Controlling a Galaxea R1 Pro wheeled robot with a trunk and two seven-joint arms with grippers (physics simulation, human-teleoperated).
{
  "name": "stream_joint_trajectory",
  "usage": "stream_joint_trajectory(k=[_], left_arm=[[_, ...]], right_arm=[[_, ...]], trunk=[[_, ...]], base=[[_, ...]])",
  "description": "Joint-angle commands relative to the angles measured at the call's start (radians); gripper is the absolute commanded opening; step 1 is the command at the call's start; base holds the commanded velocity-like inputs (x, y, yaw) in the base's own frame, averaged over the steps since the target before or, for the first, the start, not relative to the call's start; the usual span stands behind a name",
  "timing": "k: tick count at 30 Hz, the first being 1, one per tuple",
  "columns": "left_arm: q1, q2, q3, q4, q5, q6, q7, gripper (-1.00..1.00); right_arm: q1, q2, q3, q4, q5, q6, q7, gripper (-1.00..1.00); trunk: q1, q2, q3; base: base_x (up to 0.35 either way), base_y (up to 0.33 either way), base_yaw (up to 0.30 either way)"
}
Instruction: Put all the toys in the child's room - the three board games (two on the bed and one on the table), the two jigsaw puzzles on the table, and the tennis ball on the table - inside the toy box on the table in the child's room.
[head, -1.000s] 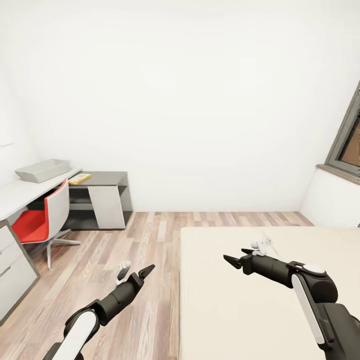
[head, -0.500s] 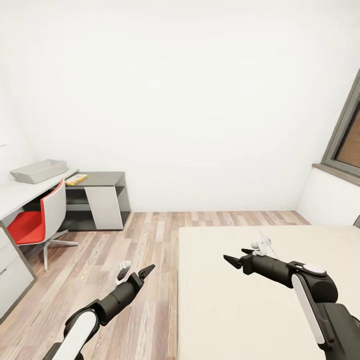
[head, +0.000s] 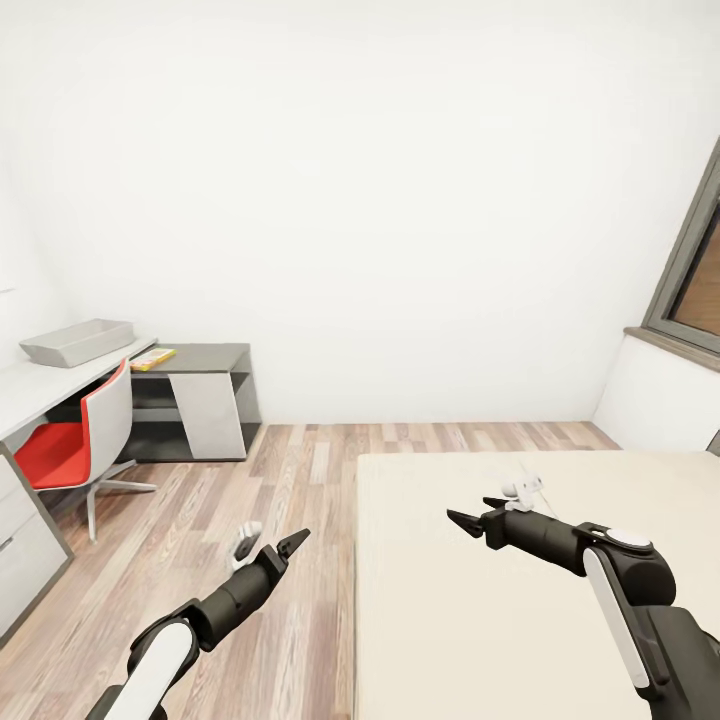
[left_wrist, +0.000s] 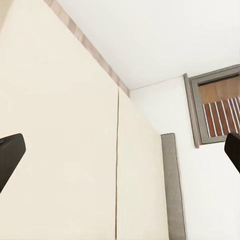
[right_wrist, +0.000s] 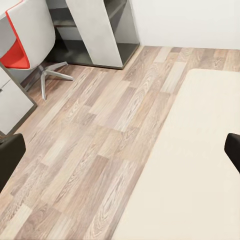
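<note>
The light-grey toy box stands on the pale table at the far left. A small flat yellow toy box lies on the lower dark-grey cabinet top beyond it; I cannot tell its kind. The beige bed fills the lower right, and its visible mattress is bare. My left gripper hangs open over the wood floor beside the bed. My right gripper is open above the mattress, holding nothing. Both wrist views show fingertips wide apart. The other board games and jigsaw puzzles and the tennis ball are out of view.
A red-and-white swivel chair stands in front of the table, beside the white drawer unit. Wood-plank floor runs between table and bed. A dark-framed window sits at the right over a grey-brown wooden ledge.
A second ago the whole view shifted slightly, sliding the table and chair leftward; it has held still since. Both arms keep the same pose.
</note>
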Motion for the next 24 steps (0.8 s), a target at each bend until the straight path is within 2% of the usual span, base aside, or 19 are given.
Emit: stream_joint_trajectory(k=[1, 10, 24], left_arm=[[-0.001, 0.001, -0.001, -0.001, 0.008, 0.002, 0.004, 1.00], [-0.001, 0.001, -0.001, -0.001, 0.009, 0.002, 0.004, 1.00], [-0.001, 0.001, -0.001, -0.001, 0.009, 0.003, 0.004, 1.00]], right_arm=[[-0.001, 0.000, -0.001, 0.000, -0.008, 0.008, -0.001, 1.00], [-0.001, 0.000, -0.001, 0.000, -0.008, 0.008, -0.001, 1.00], [-0.001, 0.000, -0.001, 0.000, -0.008, 0.008, -0.001, 1.00]], trunk=[[0.001, -0.002, -0.002], [0.001, -0.002, -0.002], [0.001, -0.002, -0.002]], base=[[0.000, -0.023, -0.002], [0.000, -0.112, -0.001], [0.000, -0.239, 0.000]])
